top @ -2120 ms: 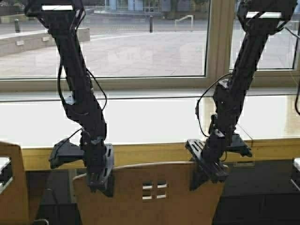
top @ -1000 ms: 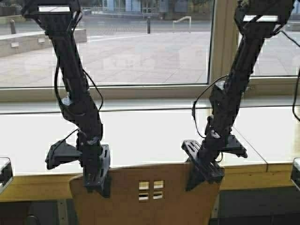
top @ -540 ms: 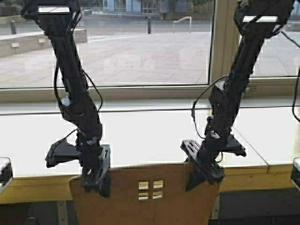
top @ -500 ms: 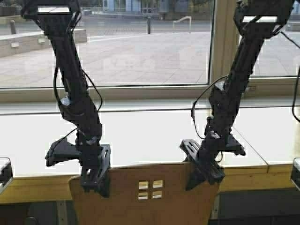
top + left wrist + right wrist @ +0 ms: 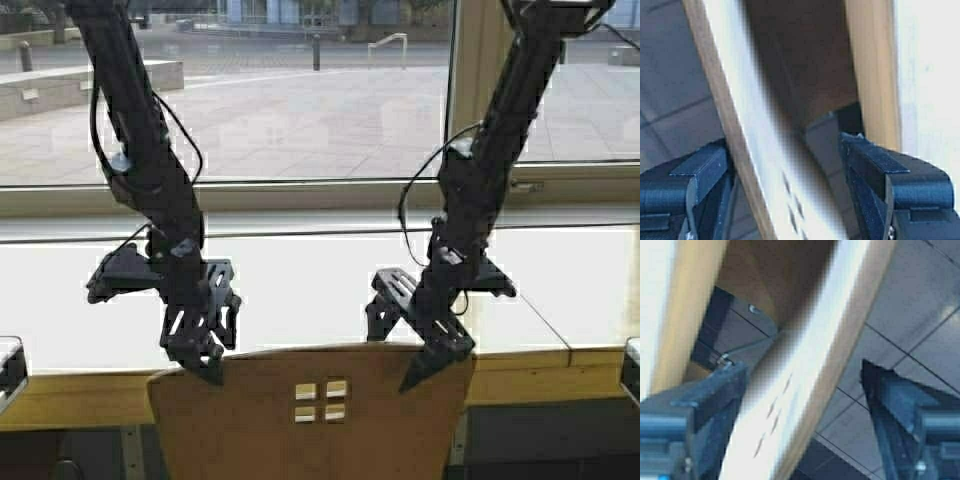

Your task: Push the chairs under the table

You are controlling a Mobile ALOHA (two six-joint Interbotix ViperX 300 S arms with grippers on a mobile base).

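Item: one chair (image 5: 310, 420), tan plywood, four-square cutout in the backrest; you find it centred in front of you, its top edge level with the thick front edge of the table (image 5: 560, 362), the seat apparently already beneath the top. Item: left gripper (image 5: 207, 352), poised at the left corner of the backrest, fingers apart; your left wrist view shows the backrest edge (image 5: 747, 150) running between them, one finger (image 5: 705, 167) close against it and the other standing off, not pinching. Item: right gripper (image 5: 432, 362), at the right corner, likewise spread; the right wrist view shows the backrest (image 5: 815, 355) between its fingers (image 5: 715, 385) with gaps on both sides. Step in hand, by judgement: release after the push, this chair looking about home. Next move calls for: lift both grippers straight up clear of the backrest so you do not drag it back out, then back away and go in search of any chair left to push in; none other shows here.
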